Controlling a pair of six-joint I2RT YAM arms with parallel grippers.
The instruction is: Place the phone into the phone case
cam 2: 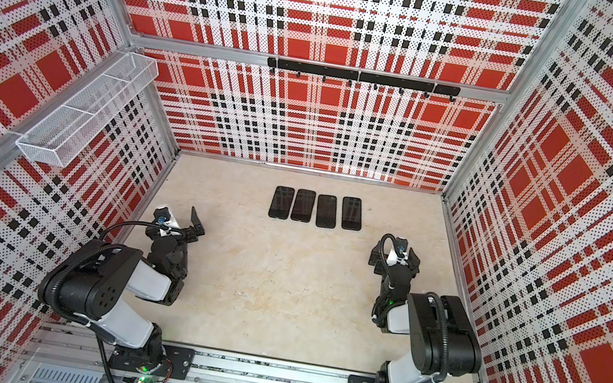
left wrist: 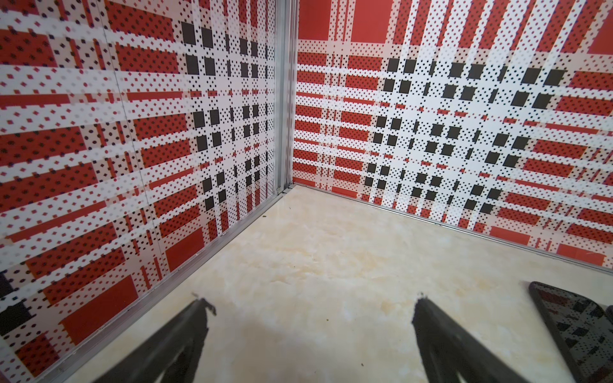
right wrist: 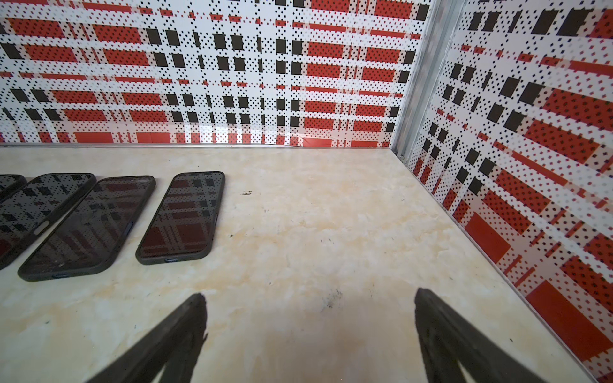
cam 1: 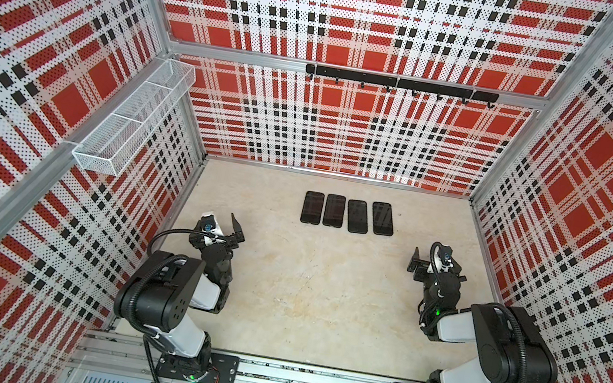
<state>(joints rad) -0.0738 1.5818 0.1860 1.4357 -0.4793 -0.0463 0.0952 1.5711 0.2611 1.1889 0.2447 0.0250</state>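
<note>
- Both claws were released: left gripper (cam 1: 237,231) sat left of centre in a top view, right gripper (cam 1: 416,263) right of centre; in both wrist views the jaws stood wide with nothing between them, only bare table (cam 1: 319,308) beneath.
- The task's things were the row of four phones (cam 1: 334,210), flat and screens up; they lay side by side at upper centre of the table in both top views, well apart from both grippers.
- In the right wrist view the rightmost phone (right wrist: 182,217) showed a dark case rim (right wrist: 172,259) round the glass, with a port cut-out at the near end; it looked already seated; its neighbour (right wrist: 89,225) looked the same.
- Step, my read: no loose empty case was in view; either all were cased and the arms parked, or nothing had begun; these frames couldn't settle it.
- Next move, if any remained: identify which slab was bare; the phones were thin and flat with little gap between them; that called for a low edge pinch or sliding one clear first, with the second arm pinning the case.
- Hard to see: the two left slabs ran off the left edge of the right wrist view; the left wrist view caught only a cut-off phone (left wrist: 577,331) at lower right; the top views were too small to tell rim from bezel; the screens only mirrored the plaid walls.
</note>
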